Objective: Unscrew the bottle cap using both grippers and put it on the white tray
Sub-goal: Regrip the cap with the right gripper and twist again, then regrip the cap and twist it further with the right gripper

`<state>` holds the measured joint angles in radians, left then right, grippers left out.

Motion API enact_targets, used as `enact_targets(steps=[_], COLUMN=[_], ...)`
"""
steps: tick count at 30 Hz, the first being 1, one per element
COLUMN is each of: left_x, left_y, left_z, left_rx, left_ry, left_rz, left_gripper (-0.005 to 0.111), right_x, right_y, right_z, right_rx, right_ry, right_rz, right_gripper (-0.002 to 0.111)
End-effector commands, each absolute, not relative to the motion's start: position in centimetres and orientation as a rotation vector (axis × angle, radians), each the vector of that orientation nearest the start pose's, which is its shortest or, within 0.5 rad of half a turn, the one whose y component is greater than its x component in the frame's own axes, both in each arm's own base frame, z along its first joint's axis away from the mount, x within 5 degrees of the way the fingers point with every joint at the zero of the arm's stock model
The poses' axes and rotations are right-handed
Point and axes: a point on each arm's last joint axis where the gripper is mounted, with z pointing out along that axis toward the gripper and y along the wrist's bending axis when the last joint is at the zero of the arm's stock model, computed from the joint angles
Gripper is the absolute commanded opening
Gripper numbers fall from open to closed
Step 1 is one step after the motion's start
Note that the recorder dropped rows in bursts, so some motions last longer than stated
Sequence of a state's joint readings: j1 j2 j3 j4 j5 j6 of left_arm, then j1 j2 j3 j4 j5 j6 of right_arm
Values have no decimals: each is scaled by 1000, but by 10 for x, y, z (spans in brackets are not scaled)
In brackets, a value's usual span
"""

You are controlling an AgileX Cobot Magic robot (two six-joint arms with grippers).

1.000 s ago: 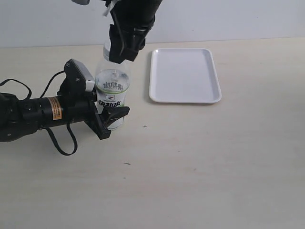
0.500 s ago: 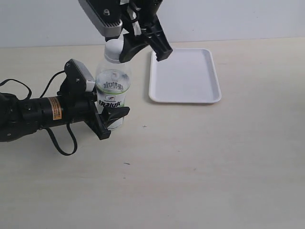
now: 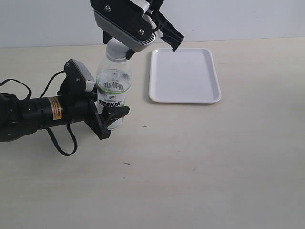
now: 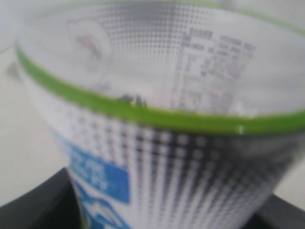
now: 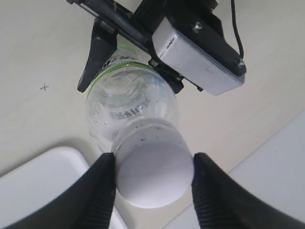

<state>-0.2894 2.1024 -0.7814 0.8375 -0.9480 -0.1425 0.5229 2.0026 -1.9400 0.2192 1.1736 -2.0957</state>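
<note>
A big, pale, flat table [image 3: 200, 167] holds everything. A flat white plastic tray [image 3: 185, 76] with round corners lies near the far edge of the table, a bit right of the middle. It has nothing on it.

The left gripper [image 3: 110, 113] is black and round like a tube, with an orange label [image 3: 56, 109] and black cables. It reaches in from the left edge of the table. Its black fingers [image 3: 116, 112] hug the bottle, one in front and one behind, and squeeze it.

The right gripper [image 5: 153, 191] is black with a grey plate [image 3: 121, 21]. It hangs over the bottle, near the far edge. Its two black fingers [image 5: 102, 191] sit close on both sides of the cap. They squeeze it.

The clear plastic drink bottle [image 3: 113, 88] with a white and green label stands upright, just left of the tray and apart from it.

The small round white bottle cap [image 3: 114, 50] is on top of the bottle, not on the tray.
</note>
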Motion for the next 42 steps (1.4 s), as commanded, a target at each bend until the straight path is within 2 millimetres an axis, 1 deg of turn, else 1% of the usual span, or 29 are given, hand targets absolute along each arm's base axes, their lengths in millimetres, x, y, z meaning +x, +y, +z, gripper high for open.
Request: enact_targets(steps=[1,3,7,9,10,12,17,21,26,29,33,37,42], left_x=[315,315,315,315,315,315,315,315,315,315,315,315,315], left_y=[-152,-152,-152,-152,-152,-152,-152,-152,-152,-152,-152,-152,-152], left_z=[88,88,88,88,88,88,88,88,88,88,88,88,88], left_rx=[1032,1032,1032,1032,1032,1032,1032,1032,1032,1032,1032,1032,1034], left_ry=[1680,1680,1680,1680,1680,1680,1680,1680,1680,1680,1680,1680,1679], left_rz=[-591,-591,-591,-591,-591,-591,-591,-591,-591,-591,-591,-591,-592], left_gripper=[0,0,0,0,0,0,0,0,0,0,0,0,0], right_x=[372,372,372,372,372,372,371,370,369,369,368,368,368], right_y=[236,236,236,236,236,236,235,234,234,234,234,234,234], right_z=[310,310,311,311,311,311,313,317,321,321,320,320,320], right_rx=[-2596,-2595,-2591,-2581,-2574,-2557,-2482,-2342,-1977,-1793,-1590,-1471,-1256], right_ry=[718,718,720,751,771,820,994,1260,1764,1959,2144,2238,2380], right_rz=[-202,-201,-204,-197,-192,-180,-141,-75,74,141,210,246,312], right_gripper=[9,18,50,64,69,74,75,75,75,75,75,75,75])
